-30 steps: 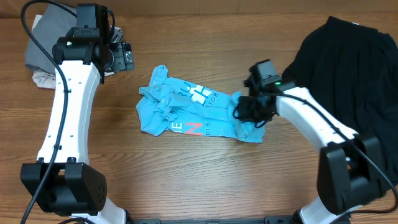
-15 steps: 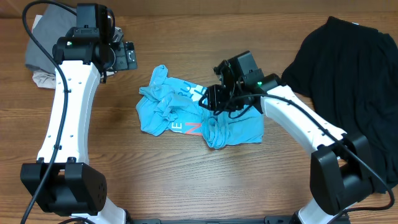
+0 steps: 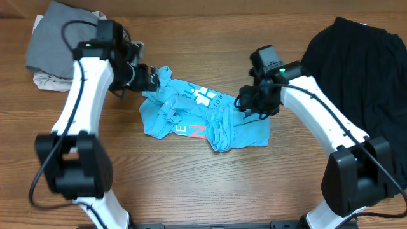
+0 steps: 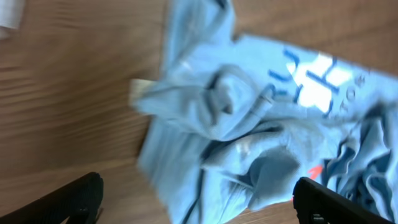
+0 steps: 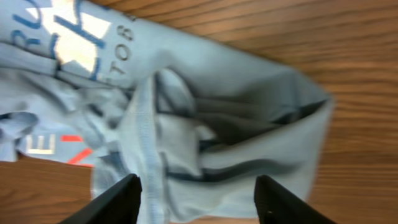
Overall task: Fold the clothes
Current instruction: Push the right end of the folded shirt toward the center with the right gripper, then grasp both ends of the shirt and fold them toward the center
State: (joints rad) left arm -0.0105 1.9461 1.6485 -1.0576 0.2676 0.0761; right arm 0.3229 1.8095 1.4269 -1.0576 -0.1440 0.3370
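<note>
The light blue T-shirt [image 3: 197, 114] lies crumpled in the middle of the table, with white print and pink-red letters. It also fills the left wrist view [image 4: 249, 124] and the right wrist view [image 5: 205, 124]. My left gripper [image 3: 150, 77] is open just above the shirt's upper left corner; its fingertips [image 4: 68, 202] stand wide apart, with nothing between them. My right gripper [image 3: 249, 105] is open over the shirt's right part, where a fold of cloth is bunched up; its fingers [image 5: 115, 199] are apart and empty.
A large black garment [image 3: 359, 70] lies at the right edge of the table. Grey garments [image 3: 54, 44] are piled at the far left corner. Bare wood [image 3: 191, 184] lies in front of the shirt.
My left arm has swung right and down to the shirt's upper left corner. My right gripper has let go of the dragged fold and moved back right, leaving the cloth bunched.
</note>
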